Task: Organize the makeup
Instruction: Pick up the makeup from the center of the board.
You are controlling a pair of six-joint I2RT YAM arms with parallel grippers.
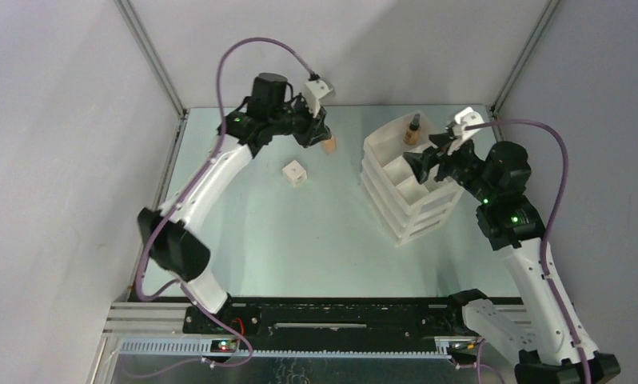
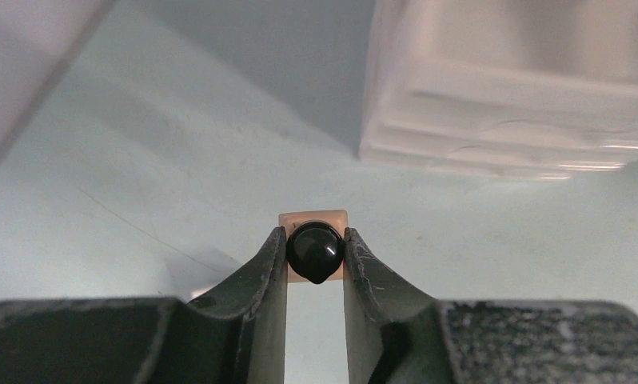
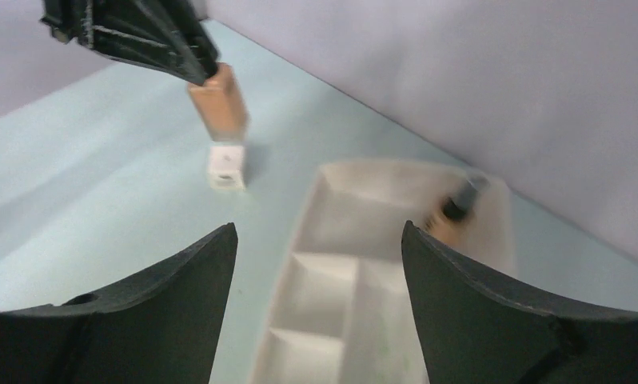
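A beige bottle (image 1: pixel 329 145) hangs in the air well above the table, and my left gripper (image 1: pixel 316 132) is shut on its black cap (image 2: pixel 315 251). The right wrist view shows the same bottle (image 3: pixel 220 100) under the left fingers (image 3: pixel 140 32); its base is clear of the table. A second beige black-capped bottle (image 1: pixel 412 128) stands in the back compartment of the white drawer organizer (image 1: pixel 404 192). My right gripper (image 1: pixel 424 160) hangs open over the organizer's top tray (image 3: pixel 332 280), holding nothing. A small white box (image 1: pixel 295 172) sits on the table, left of centre.
The organizer's drawer fronts (image 2: pixel 500 120) face the left gripper from the right. Grey walls with metal corner posts close in the table on the far side and both flanks. The arm bases stand on a black rail (image 1: pixel 332 316) at the near edge.
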